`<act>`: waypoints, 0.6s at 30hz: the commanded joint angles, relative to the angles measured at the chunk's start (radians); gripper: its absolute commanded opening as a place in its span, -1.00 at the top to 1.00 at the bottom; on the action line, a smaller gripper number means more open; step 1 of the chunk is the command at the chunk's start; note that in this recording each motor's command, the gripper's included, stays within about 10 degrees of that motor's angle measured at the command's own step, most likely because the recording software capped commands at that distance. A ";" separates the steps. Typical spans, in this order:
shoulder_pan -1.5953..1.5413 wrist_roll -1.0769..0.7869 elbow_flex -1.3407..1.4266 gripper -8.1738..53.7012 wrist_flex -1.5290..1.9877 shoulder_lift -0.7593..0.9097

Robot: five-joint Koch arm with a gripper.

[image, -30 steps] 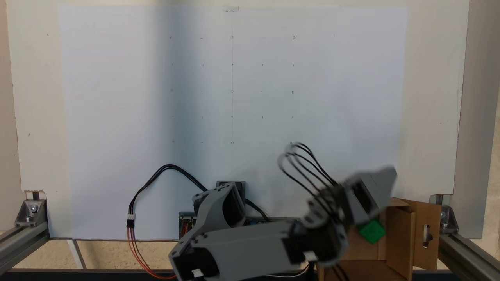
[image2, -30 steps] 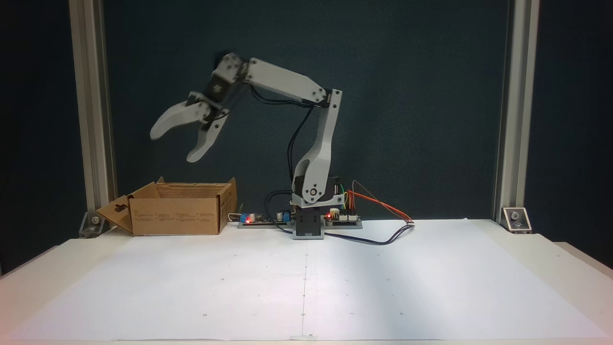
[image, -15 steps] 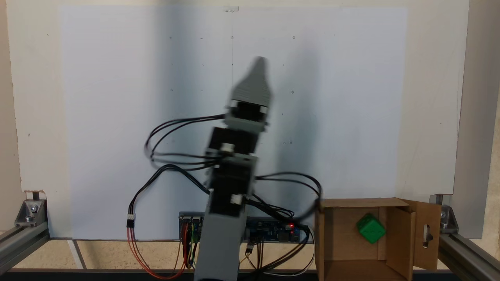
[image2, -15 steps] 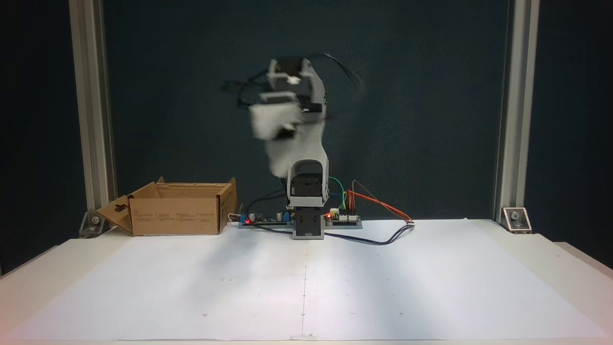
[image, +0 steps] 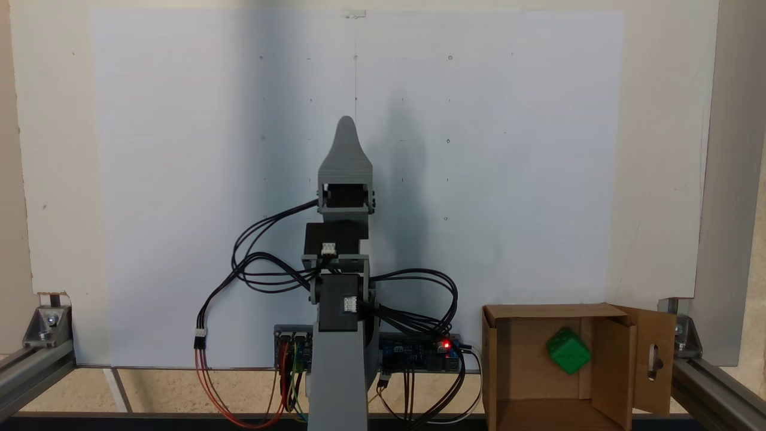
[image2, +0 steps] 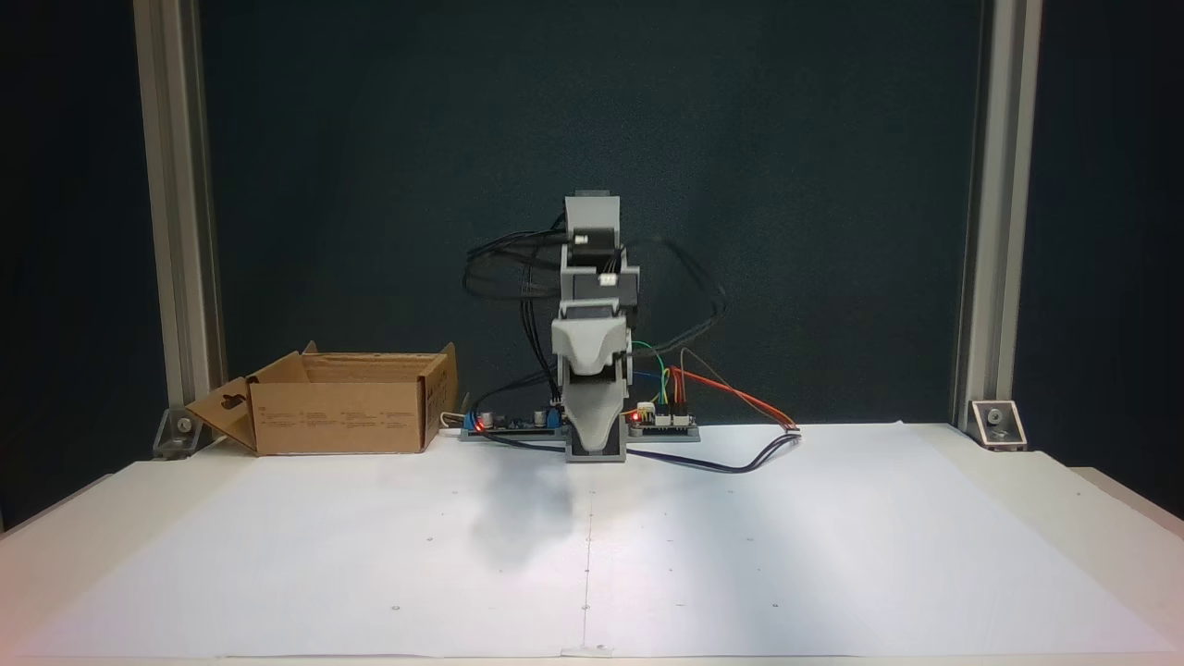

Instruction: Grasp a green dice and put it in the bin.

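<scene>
The green dice (image: 568,351) lies inside the bin (image: 519,374), a brown cardboard box at the lower right of a fixed view, resting near its right inner wall. From the front, the bin (image2: 342,416) stands left of the arm's base and its walls hide the dice. My gripper (image: 346,124) points out over the white sheet along the centre line, far from the bin. In the front fixed view the gripper (image2: 591,440) hangs low in front of the base. Its jaws lie one above the other, and both grey fingers show. Nothing is seen in it.
A white paper sheet (image2: 592,555) with small marks covers the table. The control boards (image: 419,353) and looping cables (image: 257,275) sit at the arm's base. Aluminium frame posts (image2: 176,213) stand at both sides.
The arm swung away from above the bin to the centre line and came down lower. The dice stays in the bin, where it lay half a second ago.
</scene>
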 commanded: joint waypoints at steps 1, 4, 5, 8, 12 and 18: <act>0.034 0.018 0.008 -0.72 -0.167 0.112; 0.074 0.020 0.078 -0.71 -0.297 0.112; 0.075 0.020 0.098 -0.71 -0.340 0.112; 0.078 0.020 0.144 -0.71 -0.464 0.110; 0.078 0.020 0.199 -0.71 -0.632 0.110; 0.072 0.020 0.322 -0.70 -0.882 0.110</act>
